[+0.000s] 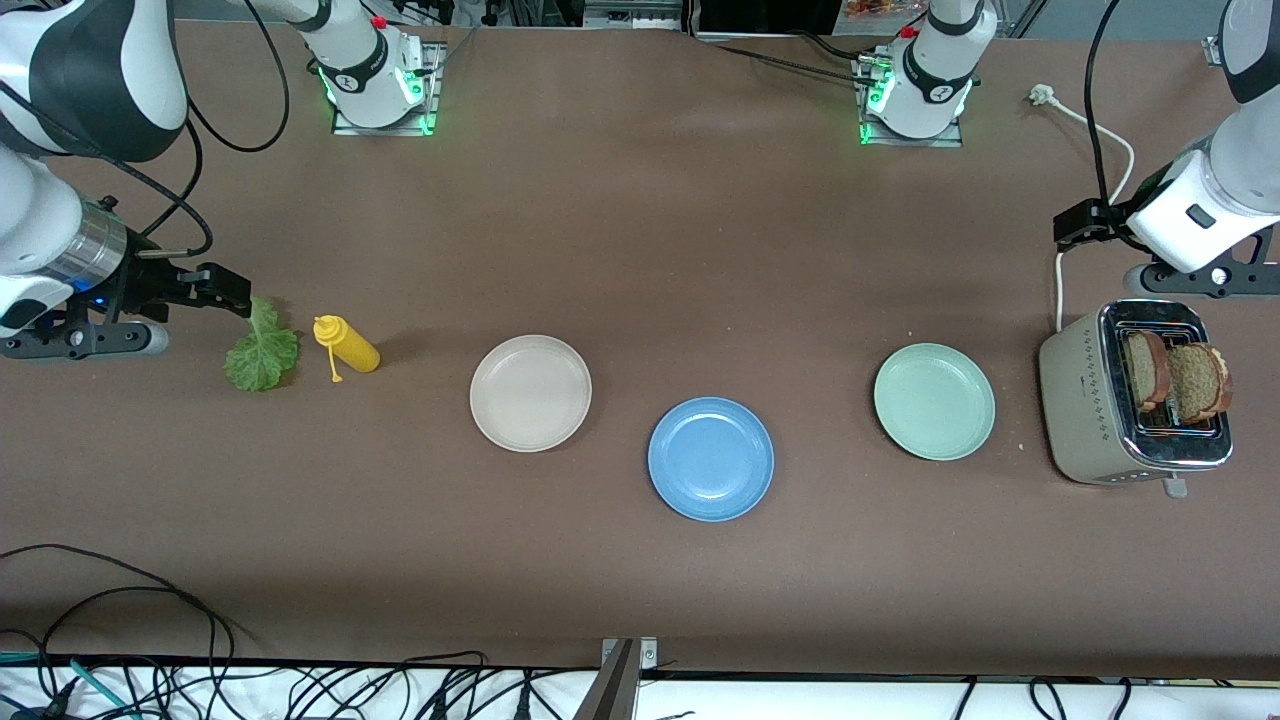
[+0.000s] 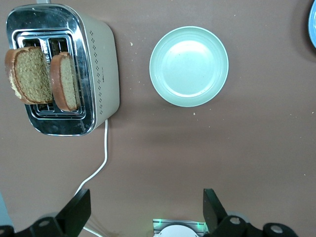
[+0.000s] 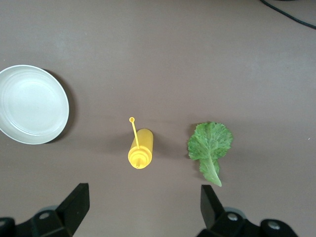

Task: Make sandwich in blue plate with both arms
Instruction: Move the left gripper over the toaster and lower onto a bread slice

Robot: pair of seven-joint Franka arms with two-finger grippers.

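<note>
1. Blue plate (image 1: 711, 459) bare at table centre, nearest the front camera of three plates; beige plate (image 1: 530, 393) at its 10 o'clock, mint plate (image 1: 934, 401) at its 2 o'clock.
2. Bread (image 1: 1176, 380): two brown slices upright in toaster (image 1: 1085, 410) slots at the left arm's end, at 3 o'clock from the mint plate.
3. Left gripper (image 2: 145, 210) up in the air over the table just beside the toaster, jaws wide open, holding nothing; slices offset to one side of the jaws, not between them.
4. Lettuce (image 1: 262, 349) flat on the table at the right arm's end, long axis running roughly 12 to 6, stem toward 12; yellow bottle (image 1: 347, 345) lying just beside, at its 3 o'clock.
5. Right gripper (image 3: 143, 210) over the table by the lettuce stem, jaws spread wide, empty; leaf off toward one finger.
6. Likely split: left arm nearer the bread, right arm nearer the lettuce; nothing on the blue plate yet.
</note>
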